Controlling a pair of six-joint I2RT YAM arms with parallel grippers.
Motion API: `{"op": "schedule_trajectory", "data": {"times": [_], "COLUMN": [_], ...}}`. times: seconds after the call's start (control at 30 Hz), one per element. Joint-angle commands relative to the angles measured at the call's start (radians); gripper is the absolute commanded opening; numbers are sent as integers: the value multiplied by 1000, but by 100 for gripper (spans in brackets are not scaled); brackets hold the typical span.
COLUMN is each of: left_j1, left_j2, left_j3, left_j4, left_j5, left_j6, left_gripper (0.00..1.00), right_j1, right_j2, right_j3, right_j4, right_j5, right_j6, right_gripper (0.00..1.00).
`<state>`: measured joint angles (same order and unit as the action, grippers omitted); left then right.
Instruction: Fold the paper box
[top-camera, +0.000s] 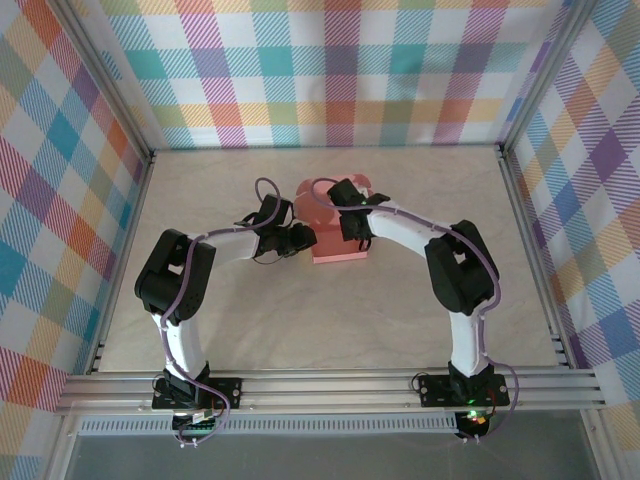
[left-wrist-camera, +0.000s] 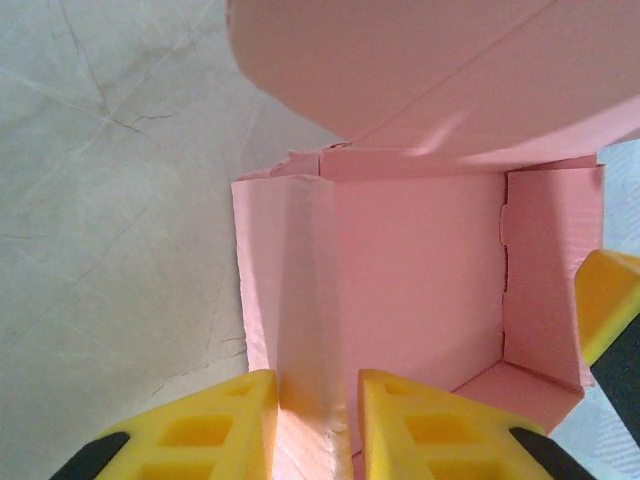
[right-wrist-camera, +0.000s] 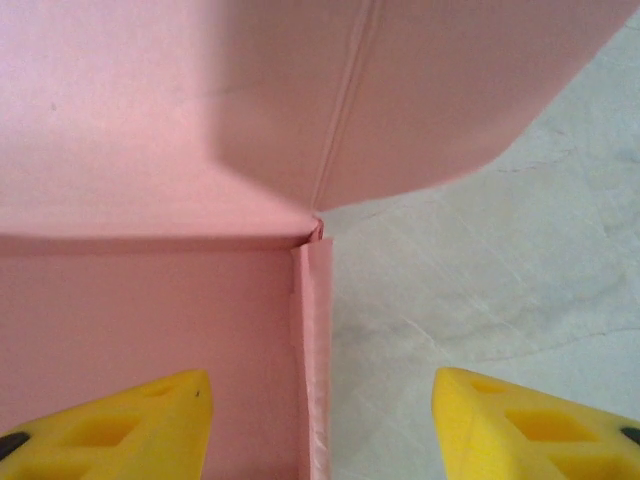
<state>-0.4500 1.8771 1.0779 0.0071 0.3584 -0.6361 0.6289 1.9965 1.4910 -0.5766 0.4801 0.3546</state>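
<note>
The salmon-pink paper box (top-camera: 337, 250) stands half formed in the middle of the table, its walls up and its lid flap (left-wrist-camera: 420, 70) raised behind. My left gripper (top-camera: 303, 240) is at the box's left side. Its yellow fingers (left-wrist-camera: 215, 420) are part open astride the doubled left wall (left-wrist-camera: 300, 280), one outside and one inside. My right gripper (top-camera: 352, 228) is at the right side, open wide astride the right wall (right-wrist-camera: 316, 340). One of its fingers (right-wrist-camera: 130, 425) is over the box floor (right-wrist-camera: 150, 310); the other is over the table. One right finger (left-wrist-camera: 612, 300) also shows in the left wrist view.
The beige table (top-camera: 250, 330) is ringed by plaid panels (top-camera: 60, 200) on the left, back and right. An aluminium rail (top-camera: 330, 385) runs along the near edge by the arm bases. Bare table lies around the box.
</note>
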Motion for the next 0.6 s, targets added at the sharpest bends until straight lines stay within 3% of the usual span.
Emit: {"op": "schedule_trajectory", "data": {"times": [0.0, 0.2, 0.4, 0.57], "left_j1": [-10, -10, -10, -9], "left_j2": [-9, -7, -3, 5], "left_j3": [22, 25, 27, 34], "left_j4": [3, -2, -5, -5], "left_j5": [11, 13, 13, 20], "left_j6": [2, 3, 7, 6], "left_gripper": [27, 27, 28, 28], "right_j1": [-15, -24, -25, -24], "right_j2": [2, 67, 107, 130], "right_j3": [6, 46, 51, 41], "right_j4": [16, 7, 1, 9], "right_j5": [-49, -25, -24, 5], "right_j6": [14, -15, -35, -48], "right_gripper": [58, 39, 37, 25]}}
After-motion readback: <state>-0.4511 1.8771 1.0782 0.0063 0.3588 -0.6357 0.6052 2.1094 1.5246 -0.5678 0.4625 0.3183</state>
